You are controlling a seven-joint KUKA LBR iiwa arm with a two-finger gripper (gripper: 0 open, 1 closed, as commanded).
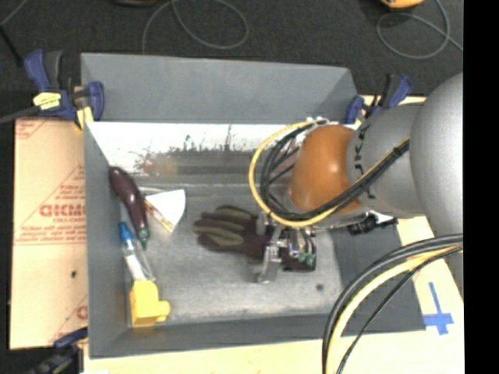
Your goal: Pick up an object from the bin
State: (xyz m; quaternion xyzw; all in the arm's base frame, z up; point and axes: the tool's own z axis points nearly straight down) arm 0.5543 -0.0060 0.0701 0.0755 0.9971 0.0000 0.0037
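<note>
Your gripper [271, 265] is at the right end of the glove [224, 229], centre of the bin [234, 296]; handled tool [129, 199] further left.

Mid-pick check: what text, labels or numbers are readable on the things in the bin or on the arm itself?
"KU": black letters on the grey arm, beside its orange cover; the rest of the word is hidden.
On the dark glove, yellow block, white wedge, dark-handled tool and blue-and-white tube: no markings that can be read.
</note>
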